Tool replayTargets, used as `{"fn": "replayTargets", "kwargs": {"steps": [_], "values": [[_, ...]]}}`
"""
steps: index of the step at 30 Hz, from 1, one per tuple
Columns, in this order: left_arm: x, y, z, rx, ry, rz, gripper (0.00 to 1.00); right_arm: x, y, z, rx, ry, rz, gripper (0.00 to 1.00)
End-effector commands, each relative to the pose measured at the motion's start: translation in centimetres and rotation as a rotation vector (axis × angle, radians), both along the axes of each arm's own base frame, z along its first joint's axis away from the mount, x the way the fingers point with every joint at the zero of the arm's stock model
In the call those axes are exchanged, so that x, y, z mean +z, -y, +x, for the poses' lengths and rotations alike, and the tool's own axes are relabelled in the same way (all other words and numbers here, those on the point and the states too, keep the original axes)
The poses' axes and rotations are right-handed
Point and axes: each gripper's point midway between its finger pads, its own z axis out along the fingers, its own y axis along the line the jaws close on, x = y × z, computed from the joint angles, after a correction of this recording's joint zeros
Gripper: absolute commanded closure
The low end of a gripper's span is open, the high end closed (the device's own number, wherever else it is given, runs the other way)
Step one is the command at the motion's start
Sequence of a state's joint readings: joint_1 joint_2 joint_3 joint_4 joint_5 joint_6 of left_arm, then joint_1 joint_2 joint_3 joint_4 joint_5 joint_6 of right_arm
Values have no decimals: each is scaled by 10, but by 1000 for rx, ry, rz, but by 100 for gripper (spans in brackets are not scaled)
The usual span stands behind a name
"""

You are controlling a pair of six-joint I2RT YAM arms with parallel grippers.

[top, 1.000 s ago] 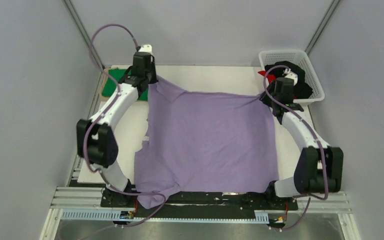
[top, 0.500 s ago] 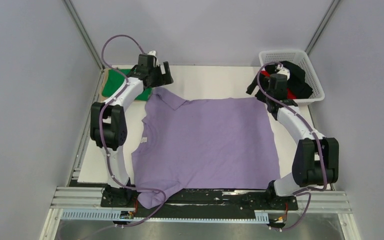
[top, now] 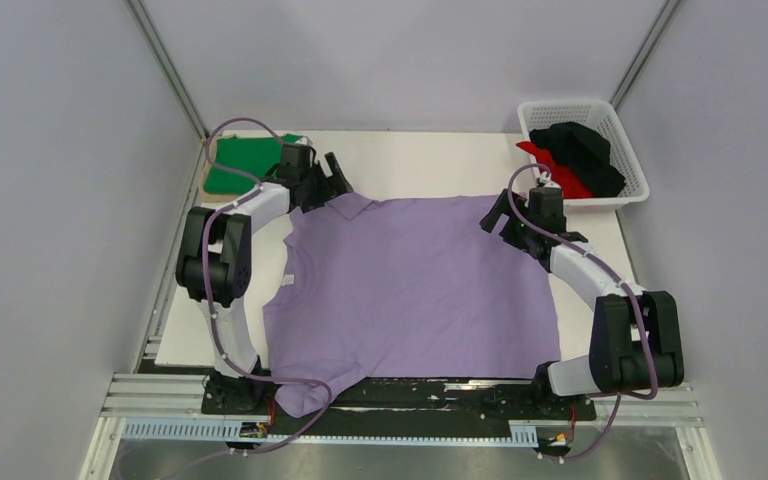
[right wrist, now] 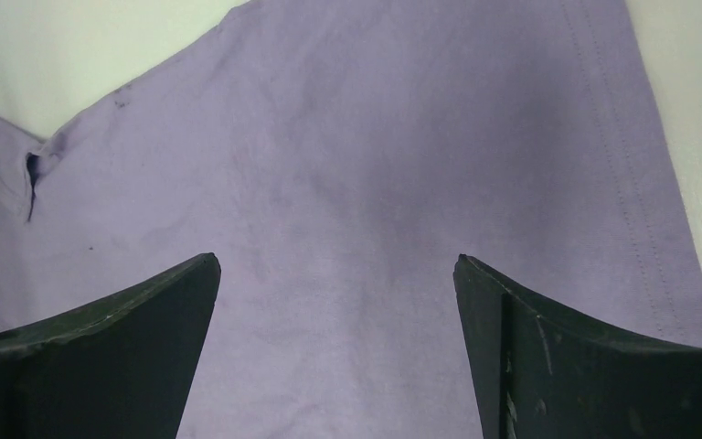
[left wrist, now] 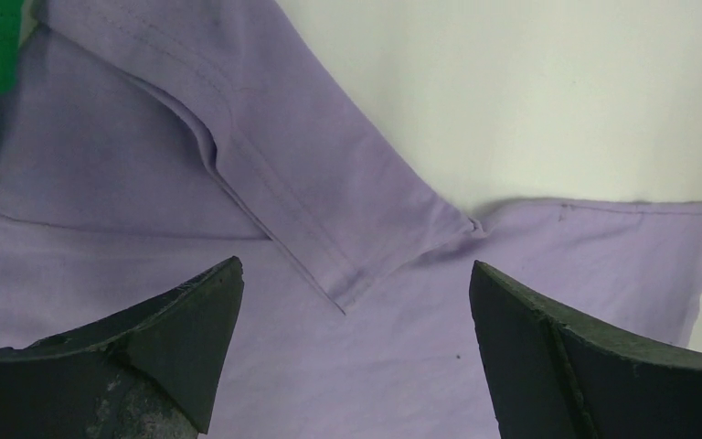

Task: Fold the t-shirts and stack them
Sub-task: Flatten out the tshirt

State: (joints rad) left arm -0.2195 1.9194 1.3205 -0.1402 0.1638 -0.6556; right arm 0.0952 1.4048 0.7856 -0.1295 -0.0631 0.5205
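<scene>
The lilac-purple collared t-shirt (top: 410, 290) lies spread flat across the table, one sleeve hanging over the near edge. My left gripper (top: 338, 180) hovers open over its far left corner; in the left wrist view (left wrist: 355, 265) the jaws stand wide above a folded sleeve (left wrist: 311, 174), holding nothing. Over the far right corner my right gripper (top: 495, 215) is open too, and its wrist view (right wrist: 335, 259) shows only flat purple cloth (right wrist: 375, 137) between the fingers. A folded green t-shirt (top: 245, 163) rests at the far left. Black (top: 585, 150) and red (top: 560, 172) shirts sit in the basket.
The white lattice basket (top: 628, 128) stands at the far right corner. A tan board (top: 207, 182) lies under the green shirt. Bare white table (top: 430, 160) shows beyond the purple shirt. Grey walls close in on both sides.
Both grippers have opened and let go of the purple shirt's far edge. The cloth has dropped flat, and both arms have drawn back and lowered over its far corners.
</scene>
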Motion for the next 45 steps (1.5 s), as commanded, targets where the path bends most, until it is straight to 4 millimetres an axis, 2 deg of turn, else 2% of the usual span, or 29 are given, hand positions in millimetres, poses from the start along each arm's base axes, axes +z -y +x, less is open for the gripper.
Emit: {"fn": "replayTargets", "kwargs": {"steps": [1,4,9,16,21,27,30,39,45], "values": [[-12,1,20,79,17,-28,0,9,-6,8,8,32,32,0],[-19,0,28,105,21,-30,0,6,-4,9,4,25,26,0],[-36,7,28,92,-17,-58,0,1,-1,10,-9,15,10,0],[-39,17,37,76,10,-114,0,-7,-1,10,-7,-11,4,0],[-33,23,46,78,42,-160,0,-11,-1,11,-7,-23,1,0],[-13,33,64,81,112,-234,0,-13,0,11,-5,-27,-8,0],[-18,32,73,91,117,-222,0,-12,2,11,-12,-25,-16,0],[-21,49,99,58,160,-307,0,-13,6,11,-21,-24,-37,0],[1,60,114,52,247,-406,0,-16,7,13,-23,-34,-41,0]]}}
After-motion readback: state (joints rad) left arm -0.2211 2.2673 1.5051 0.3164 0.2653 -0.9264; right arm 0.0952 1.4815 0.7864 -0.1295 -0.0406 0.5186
